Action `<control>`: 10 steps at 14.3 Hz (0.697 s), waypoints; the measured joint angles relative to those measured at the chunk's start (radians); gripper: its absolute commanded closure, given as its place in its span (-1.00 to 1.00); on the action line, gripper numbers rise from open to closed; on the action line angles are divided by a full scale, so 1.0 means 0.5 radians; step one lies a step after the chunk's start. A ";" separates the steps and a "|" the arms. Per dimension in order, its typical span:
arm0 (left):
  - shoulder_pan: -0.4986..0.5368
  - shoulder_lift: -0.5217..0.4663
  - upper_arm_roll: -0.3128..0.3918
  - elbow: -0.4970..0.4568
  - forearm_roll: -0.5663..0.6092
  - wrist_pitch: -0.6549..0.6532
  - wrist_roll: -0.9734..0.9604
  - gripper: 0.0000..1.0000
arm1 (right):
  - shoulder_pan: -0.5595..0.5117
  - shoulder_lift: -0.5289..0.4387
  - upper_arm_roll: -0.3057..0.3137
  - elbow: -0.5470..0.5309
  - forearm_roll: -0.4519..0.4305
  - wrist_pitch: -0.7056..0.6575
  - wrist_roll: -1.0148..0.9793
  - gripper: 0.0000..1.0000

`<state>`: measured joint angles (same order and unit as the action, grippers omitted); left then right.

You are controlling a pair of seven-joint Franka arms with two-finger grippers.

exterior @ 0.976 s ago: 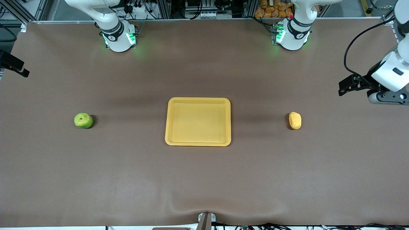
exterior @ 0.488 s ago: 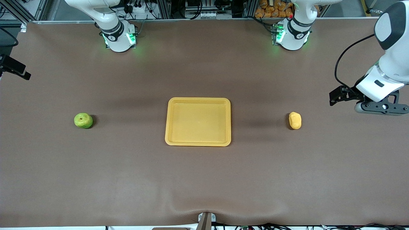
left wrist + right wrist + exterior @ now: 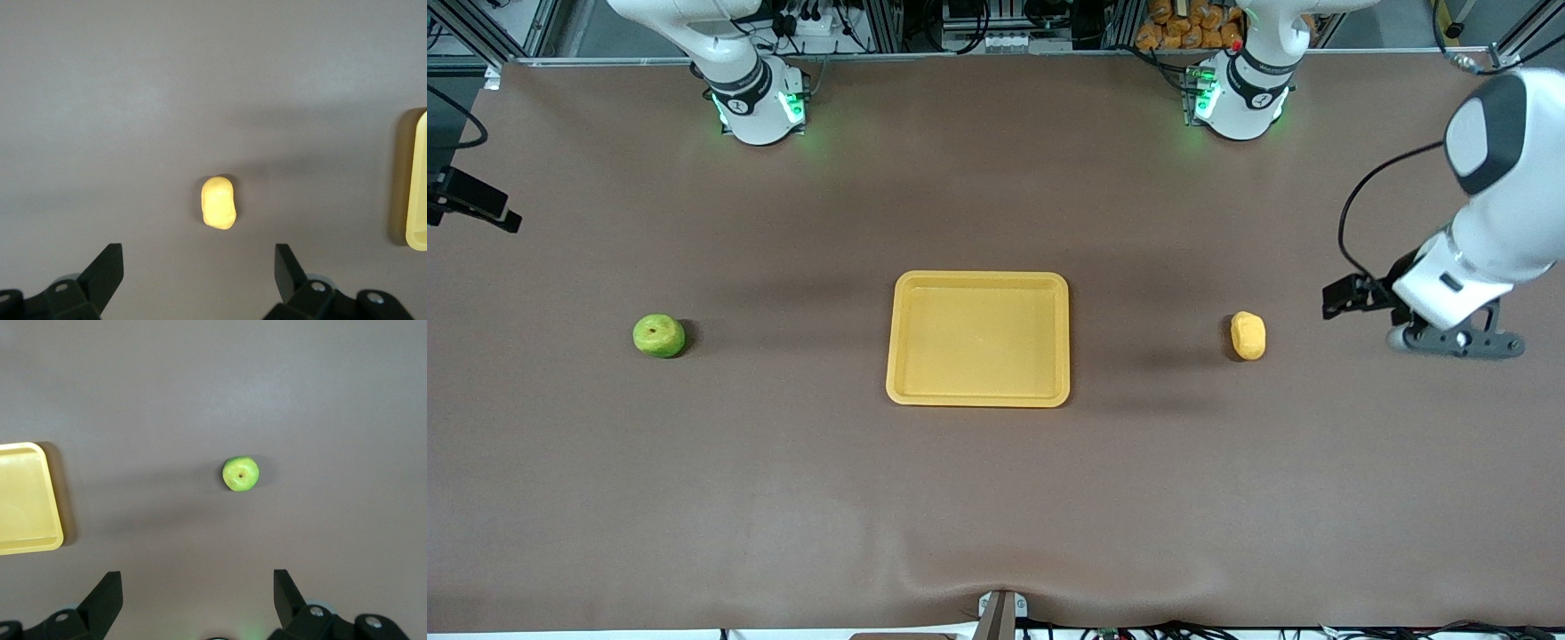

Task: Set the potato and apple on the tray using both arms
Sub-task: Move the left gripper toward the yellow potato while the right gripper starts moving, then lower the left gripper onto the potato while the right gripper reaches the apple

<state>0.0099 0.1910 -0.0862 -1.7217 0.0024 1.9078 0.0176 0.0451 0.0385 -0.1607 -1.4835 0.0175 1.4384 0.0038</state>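
Note:
The yellow-orange potato (image 3: pixel 1248 336) (image 3: pixel 219 202) lies on the brown table toward the left arm's end. The green apple (image 3: pixel 659 336) (image 3: pixel 241 473) lies toward the right arm's end. Between them sits the yellow tray (image 3: pixel 978 391) with nothing in it; its edge shows in both wrist views (image 3: pixel 419 187) (image 3: pixel 23 500). My left gripper (image 3: pixel 1454 342) (image 3: pixel 198 267) hangs open over bare table beside the potato, apart from it. My right gripper (image 3: pixel 195 587) is open over bare table short of the apple. Only a dark part of the right hand (image 3: pixel 476 212) shows in the front view.
The two arm bases (image 3: pixel 756 107) (image 3: pixel 1240 102), lit green, stand along the table's back edge, with cables and orange items past it. A small mount (image 3: pixel 1000 613) sits at the edge nearest the front camera. A black cable loops off the left wrist.
The left arm has swung its gripper lower and closer to the potato. The dark part of the right hand has shifted a little. The potato, the apple and the tray have not moved.

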 measured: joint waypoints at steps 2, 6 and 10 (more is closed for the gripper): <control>-0.008 0.155 -0.003 0.065 -0.002 0.015 0.000 -1.00 | -0.002 0.086 -0.003 -0.004 0.000 -0.007 0.001 -1.00; -0.066 0.456 -0.017 0.251 -0.002 0.033 -0.002 -1.00 | -0.009 0.175 -0.016 -0.004 -0.001 -0.025 0.001 -1.00; -0.128 0.601 -0.018 0.285 0.000 0.133 -0.007 -1.00 | -0.009 0.195 -0.016 -0.004 -0.002 -0.025 0.002 -1.00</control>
<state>-0.0541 0.4916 -0.0952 -1.5794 0.0024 1.9745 0.0139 0.0407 0.1358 -0.1685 -1.4853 0.0164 1.4256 0.0047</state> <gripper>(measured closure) 0.000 0.000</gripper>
